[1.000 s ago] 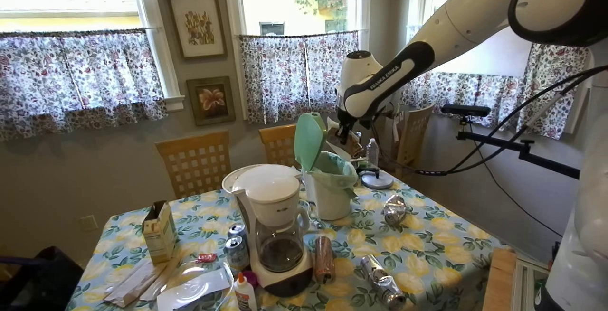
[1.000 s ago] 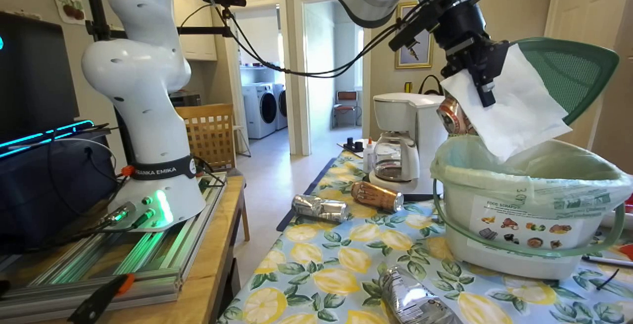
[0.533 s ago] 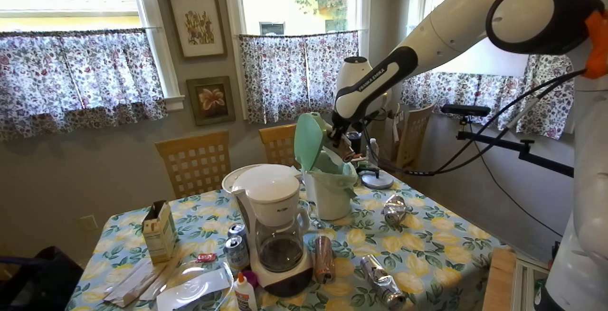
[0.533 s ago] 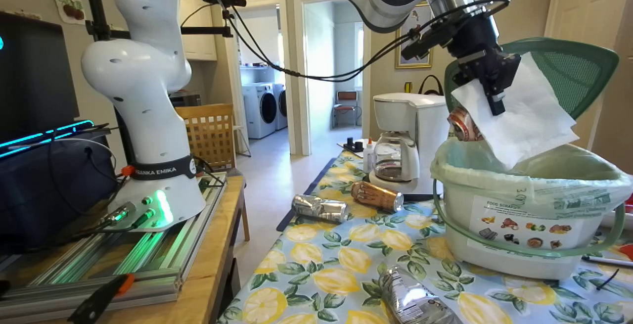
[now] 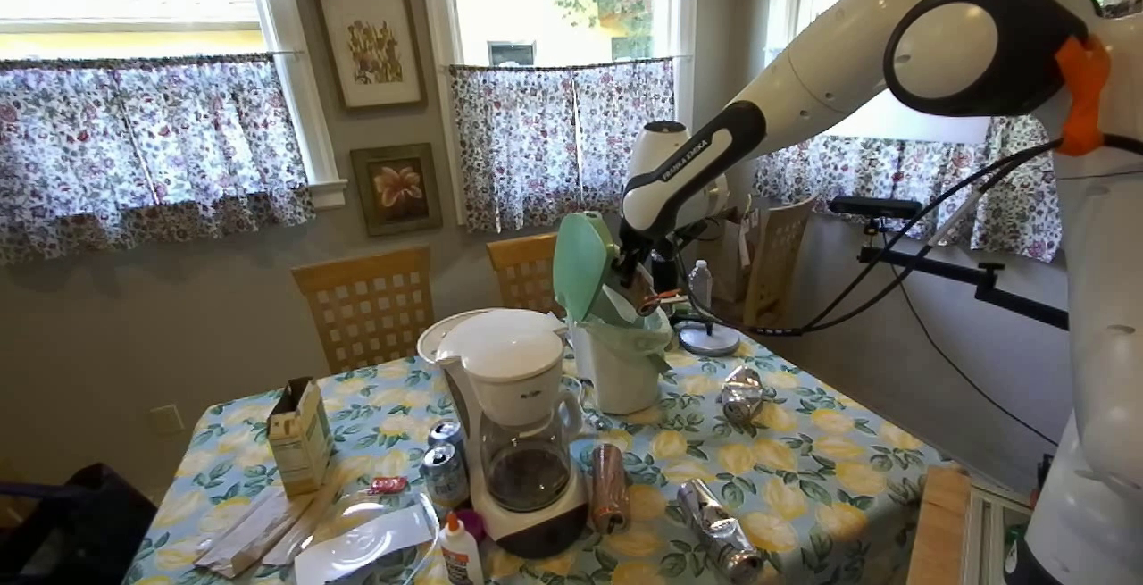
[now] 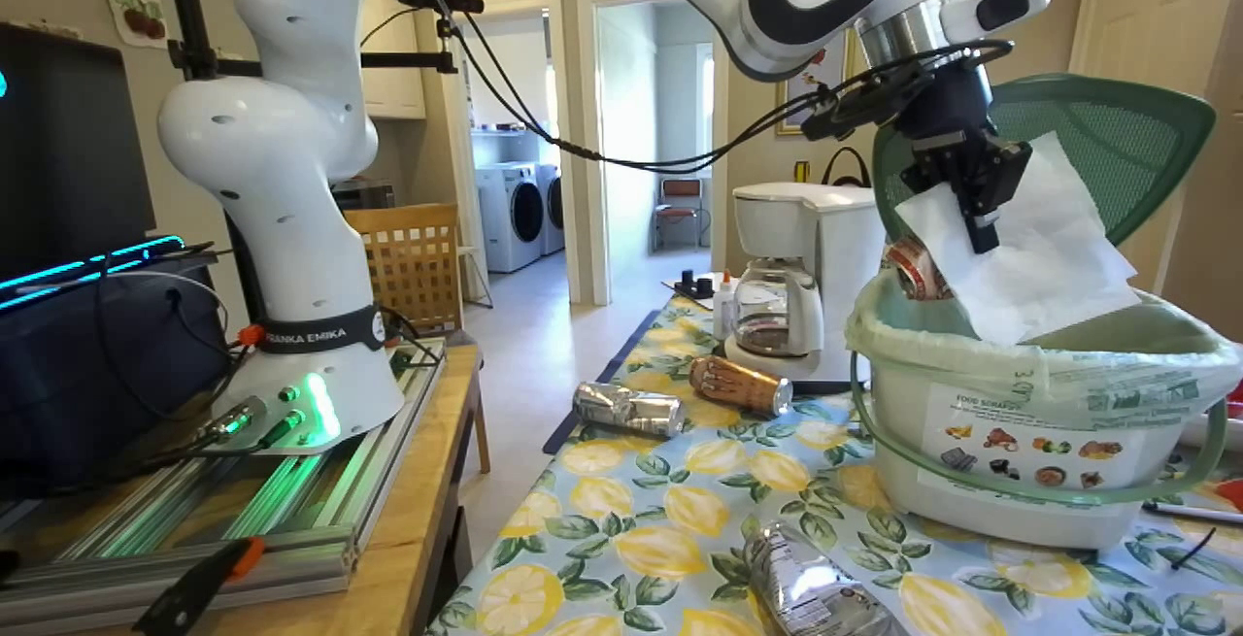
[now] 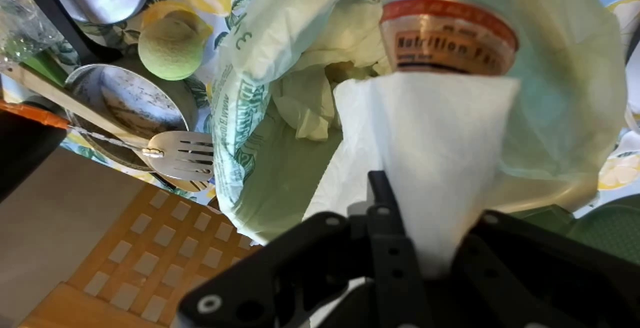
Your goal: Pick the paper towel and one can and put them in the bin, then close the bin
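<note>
We see the can (image 7: 450, 42) jutting beyond the hand (image 6: 977, 234), which pinches the paper towel (image 6: 1054, 238) tight above the bin (image 6: 901, 411).

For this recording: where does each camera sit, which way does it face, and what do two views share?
An exterior view: raised, near the coffee maker, facing windows; arm at right.
An exterior view: lower, near the bin, facing doorways; base at left, gripper at upper right.
Wrist view: arm-mounted, looking down into the bin; gripper at bottom, holding paper towel.
Both exterior views share the coffee maker and bin, seen from roughly opposite ends.
</note>
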